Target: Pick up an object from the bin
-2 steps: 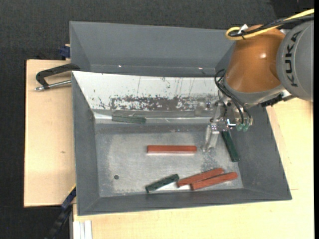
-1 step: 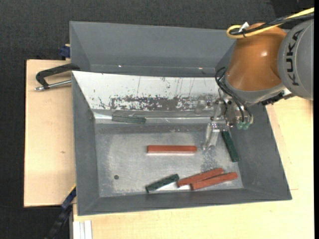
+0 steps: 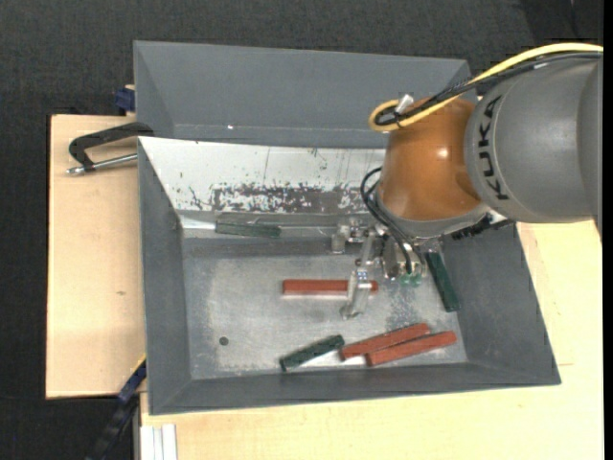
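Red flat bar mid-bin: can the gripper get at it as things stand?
Probably yes. The gripper is at the right end of the red flat bar, which lies alone; the dark green bar and two red bars lie apart, nearer the front.

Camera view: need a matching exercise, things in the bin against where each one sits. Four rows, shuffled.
Things
1. single red bar
2. pair of red bars
3. gripper
4. small dark speck

Places
A. alone on the floor, lower left of the view
B. across the middle of the bin floor
C. side by side, lower right of the view
D. just right of centre, under the orange wrist cover

Pairs: 1-B, 2-C, 3-D, 4-A
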{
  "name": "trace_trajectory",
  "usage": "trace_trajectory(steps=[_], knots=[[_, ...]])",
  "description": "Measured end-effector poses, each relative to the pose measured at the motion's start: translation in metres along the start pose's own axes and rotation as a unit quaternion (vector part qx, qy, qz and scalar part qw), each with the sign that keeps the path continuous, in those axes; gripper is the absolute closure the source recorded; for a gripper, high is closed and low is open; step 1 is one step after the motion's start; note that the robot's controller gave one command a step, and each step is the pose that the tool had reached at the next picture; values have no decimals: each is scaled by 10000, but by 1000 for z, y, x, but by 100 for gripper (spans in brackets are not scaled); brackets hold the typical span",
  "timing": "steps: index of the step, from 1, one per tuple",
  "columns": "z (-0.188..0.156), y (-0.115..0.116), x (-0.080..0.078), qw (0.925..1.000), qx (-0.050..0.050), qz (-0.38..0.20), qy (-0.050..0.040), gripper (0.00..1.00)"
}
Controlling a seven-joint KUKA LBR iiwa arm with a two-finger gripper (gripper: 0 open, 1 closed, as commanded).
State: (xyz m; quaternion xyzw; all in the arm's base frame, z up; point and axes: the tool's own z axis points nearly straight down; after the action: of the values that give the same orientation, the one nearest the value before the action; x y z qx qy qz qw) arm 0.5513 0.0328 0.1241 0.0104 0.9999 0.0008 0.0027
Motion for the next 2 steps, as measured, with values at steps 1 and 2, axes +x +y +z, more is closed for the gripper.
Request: trace_trajectory(steps=[1,2], knots=[[35,33,7,10000,-9,50,48,0],[-13,-8,8,9999,0,163,-9,0]])
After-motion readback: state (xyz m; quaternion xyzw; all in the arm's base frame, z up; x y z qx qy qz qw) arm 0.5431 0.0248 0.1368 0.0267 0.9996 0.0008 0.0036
